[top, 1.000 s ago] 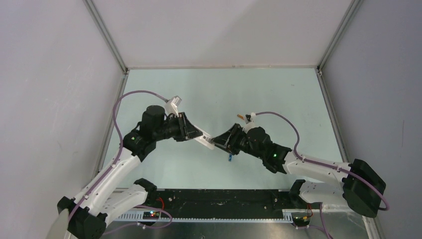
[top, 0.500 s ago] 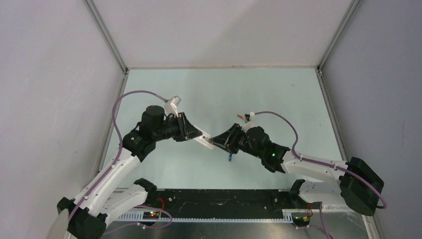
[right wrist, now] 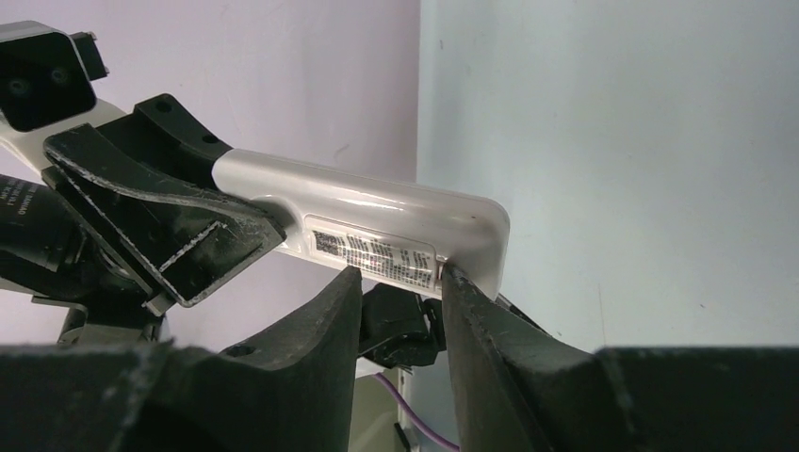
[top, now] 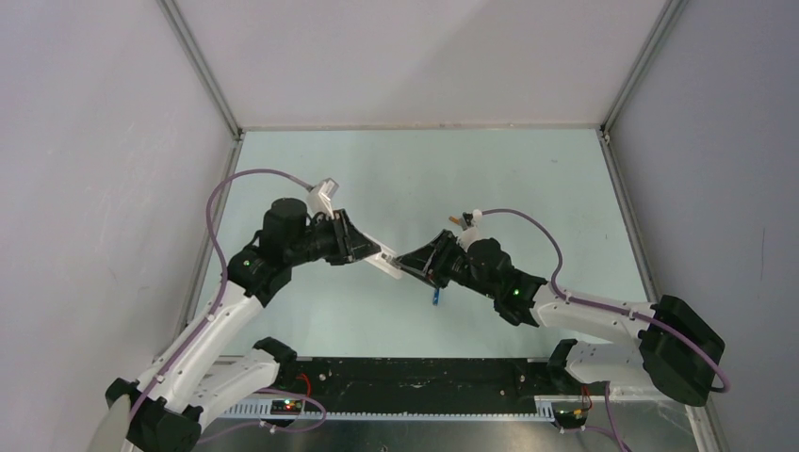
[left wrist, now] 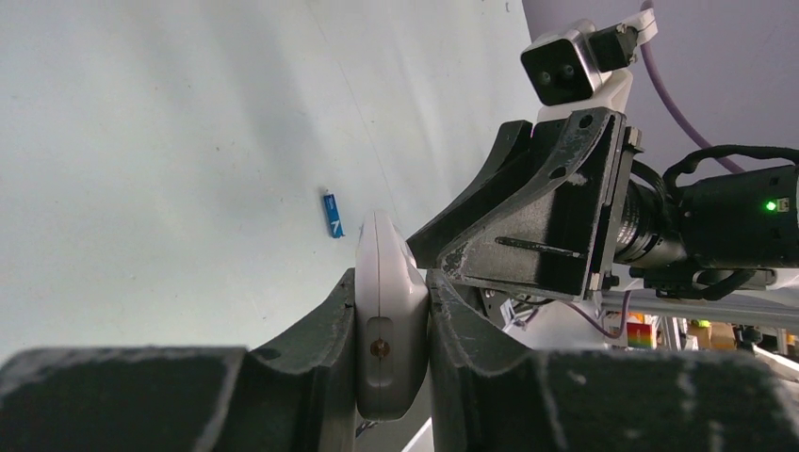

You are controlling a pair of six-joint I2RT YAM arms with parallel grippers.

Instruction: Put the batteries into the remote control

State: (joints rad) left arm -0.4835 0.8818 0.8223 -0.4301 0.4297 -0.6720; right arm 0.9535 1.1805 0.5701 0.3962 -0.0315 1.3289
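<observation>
The remote hangs in mid-air over the middle of the table, clamped edge-on between the closed fingers of the left gripper, its free end pointing toward the right arm. The right gripper meets it from the opposite side. Its two fingers stand apart, with their tips up against the remote's back face at either side of a small printed label. Nothing is clamped between them, and whether they press on the casing cannot be told. A blue battery lies flat on the pale green table below the meeting point, clear of both grippers and nearer the right arm. Seen from above, the two arms reach inward from their bases at the near edge and form a shallow V, the remote bridging the gap between them.
</observation>
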